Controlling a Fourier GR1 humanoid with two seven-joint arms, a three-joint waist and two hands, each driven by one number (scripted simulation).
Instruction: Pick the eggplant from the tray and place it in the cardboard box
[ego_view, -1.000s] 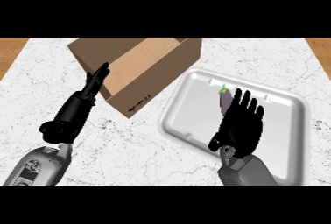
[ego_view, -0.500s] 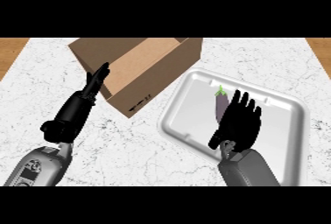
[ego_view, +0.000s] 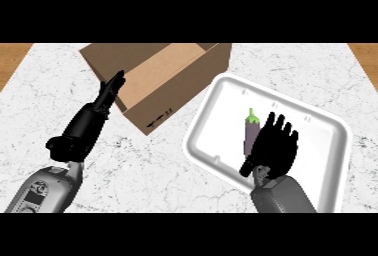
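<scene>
White marble counter, purple green-stemmed eggplant (ego_view: 252, 129) on tray (ego_view: 221, 100), spread-fingered right hand (ego_view: 274, 146) beside

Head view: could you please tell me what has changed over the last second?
The right hand slid slightly toward the tray's front, now beside the eggplant and covering its lower end, fingers straight. Nothing grasped. The eggplant also shifted toward the tray's front; the tray, box and left hand stayed put.
</scene>
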